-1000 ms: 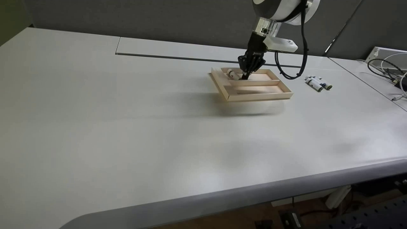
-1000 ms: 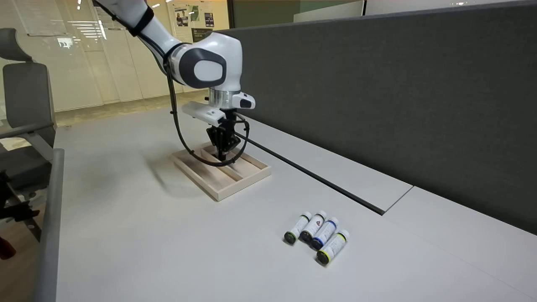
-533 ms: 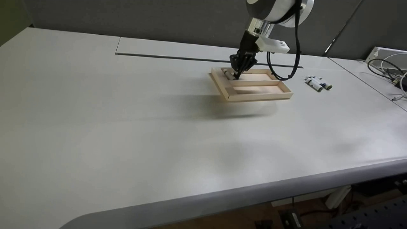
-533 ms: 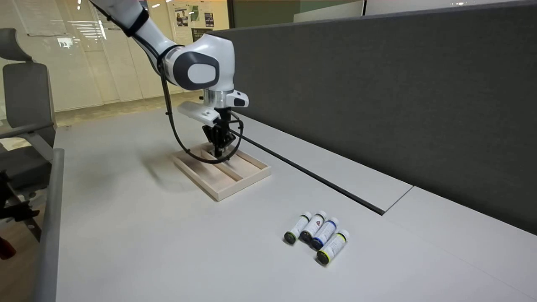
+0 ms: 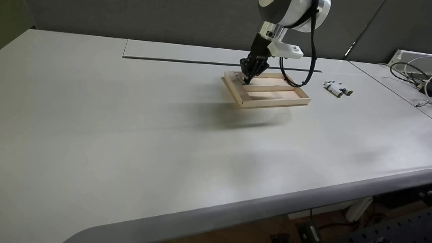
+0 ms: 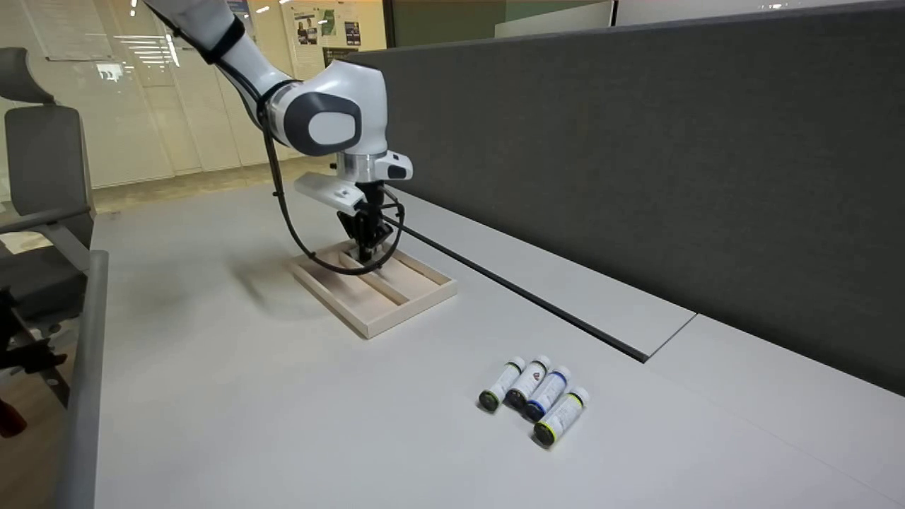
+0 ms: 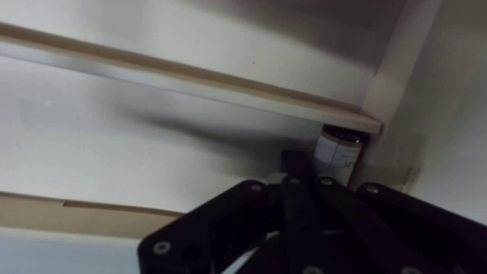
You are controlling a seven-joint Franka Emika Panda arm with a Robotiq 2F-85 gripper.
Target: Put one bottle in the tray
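The light wood tray [image 5: 276, 103] lies on the table and also shows in an exterior view [image 6: 411, 307]. A bottle [image 7: 336, 156] with a white label and dark end lies inside the tray, in one long compartment, close to the end wall. Part of it shows in an exterior view [image 5: 239, 78]. My gripper [image 7: 298, 163] is low in that compartment, its fingers shut together beside the bottle, not around it. The gripper also shows in both exterior views [image 5: 247, 81] [image 6: 365, 255]. The bottle's far part is hidden behind the fingers.
Several like bottles [image 6: 528, 382] lie side by side on the table, apart from the tray. A thin divider [image 7: 213, 83] splits the tray. A dark grey partition [image 6: 636, 177] stands along the table's back. A black cable loop [image 6: 283, 191] hangs from the arm over the tray.
My shut gripper has moved along the compartment towards the tray's end wall. The bottle in the tray has shifted the same way. The tray and the bottles on the table have not moved.
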